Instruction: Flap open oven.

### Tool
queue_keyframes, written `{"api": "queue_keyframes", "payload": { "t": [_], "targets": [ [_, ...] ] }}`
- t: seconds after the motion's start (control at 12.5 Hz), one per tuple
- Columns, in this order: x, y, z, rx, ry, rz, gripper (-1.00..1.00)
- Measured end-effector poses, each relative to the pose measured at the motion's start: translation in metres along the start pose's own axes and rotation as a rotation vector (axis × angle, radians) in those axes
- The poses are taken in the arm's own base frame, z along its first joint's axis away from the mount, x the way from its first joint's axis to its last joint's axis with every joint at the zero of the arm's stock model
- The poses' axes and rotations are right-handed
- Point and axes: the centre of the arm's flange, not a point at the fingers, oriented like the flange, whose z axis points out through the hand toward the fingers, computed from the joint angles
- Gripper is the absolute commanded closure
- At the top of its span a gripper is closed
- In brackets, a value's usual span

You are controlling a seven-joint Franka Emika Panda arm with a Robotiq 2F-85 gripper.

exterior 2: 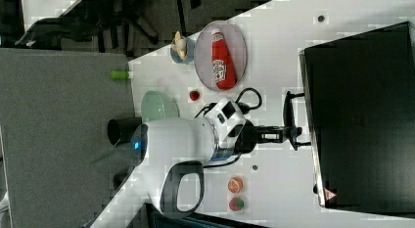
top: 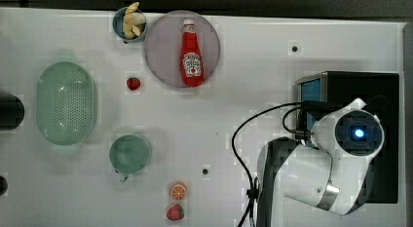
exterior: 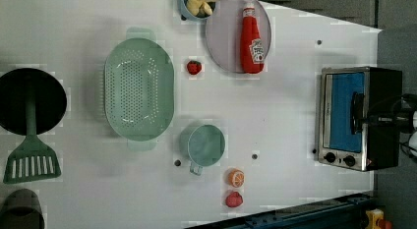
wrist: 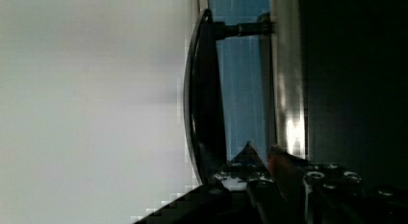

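My tool (exterior 2: 293,135) is nearly closed at the black bar handle (exterior 2: 288,119) of the oven (exterior: 356,118), both fingers on the door side of the bar, just in front of the bluish glass door (exterior: 346,111), which stands shut against its silver frame. The oven sits at the desk's (top: 253,66) edge on the top view's right, and my white arm (top: 316,173) crosses above its black top. In front of the door the desk is bare white surface, with open room for the flap to drop; a black cable (top: 243,139) loops out over that space from my wrist. Farther off, well apart from the oven, lie an orange slice (top: 178,190) and a strawberry (top: 175,212), a green cup (top: 129,154), a grey plate (top: 160,51) bearing a ketchup bottle (top: 192,54), and beyond them a green colander (top: 65,103).
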Motion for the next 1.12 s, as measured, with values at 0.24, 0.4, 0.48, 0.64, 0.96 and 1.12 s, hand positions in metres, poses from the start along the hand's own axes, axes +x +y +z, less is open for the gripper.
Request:
{"api": "queue_keyframes", "payload": {
  "t": [0.24, 0.4, 0.48, 0.64, 0.96, 1.12],
  "targets": [
    [0.006, -0.006, 0.019, -0.008, -0.004, -0.016, 0.65],
    [0.007, -0.004, 0.02, -0.01, 0.015, -0.011, 0.65],
    [0.007, -0.004, 0.021, -0.004, 0.019, -0.004, 0.65],
    [0.007, -0.005, 0.022, -0.004, 0.023, -0.01, 0.65],
    [0.009, -0.019, 0.022, -0.001, 0.021, -0.041, 0.65],
    [0.01, -0.03, 0.023, -0.017, 0.014, -0.068, 0.65]
  ]
}}
